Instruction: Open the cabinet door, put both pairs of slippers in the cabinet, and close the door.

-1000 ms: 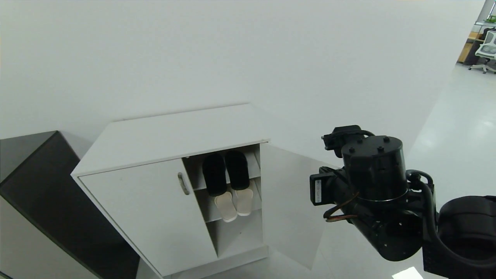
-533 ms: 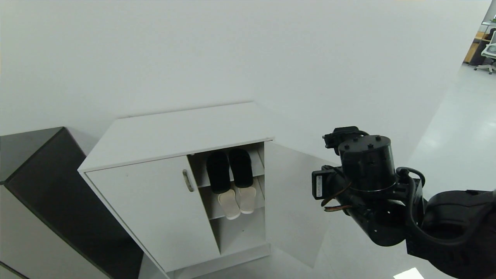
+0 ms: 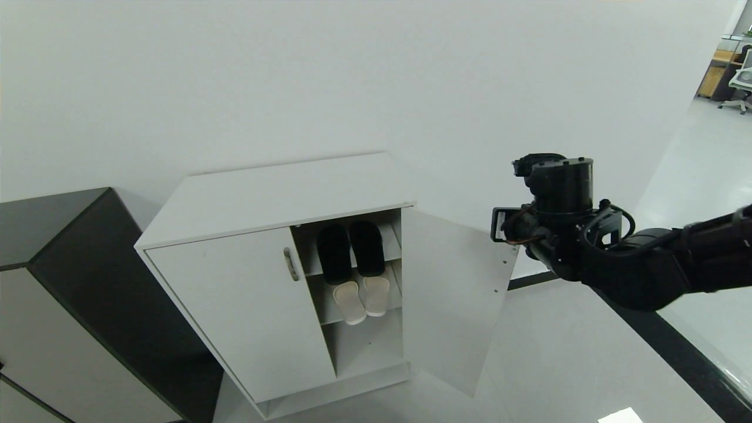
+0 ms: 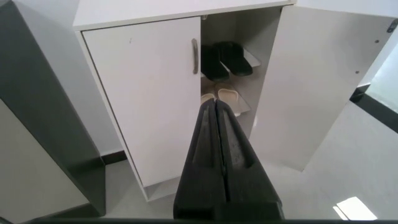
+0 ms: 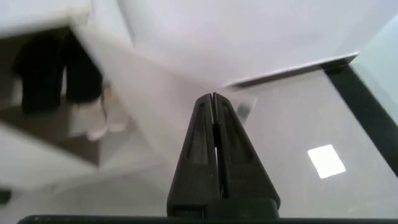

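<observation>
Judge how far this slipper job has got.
Done: the cabinet door stands open; black slippers lie on the top shelf, white slippers on the one below. In hand: the right end effector, shut, sits by that door's free edge. Left: closing the door.

Matt white laminate cabinet (image 3: 276, 188), metal handle (image 3: 290, 264), glossy grey floor (image 3: 558, 352)

cabinet (image 3: 282, 194): 1
cabinet doors (image 3: 241, 311) (image 3: 452, 294): 2
door handle (image 3: 290, 264): 1
black slippers (image 3: 333, 252) (image 3: 368, 248): 2
white slippers (image 3: 348, 302) (image 3: 376, 295): 2
dark unit (image 3: 70, 282): 1
</observation>
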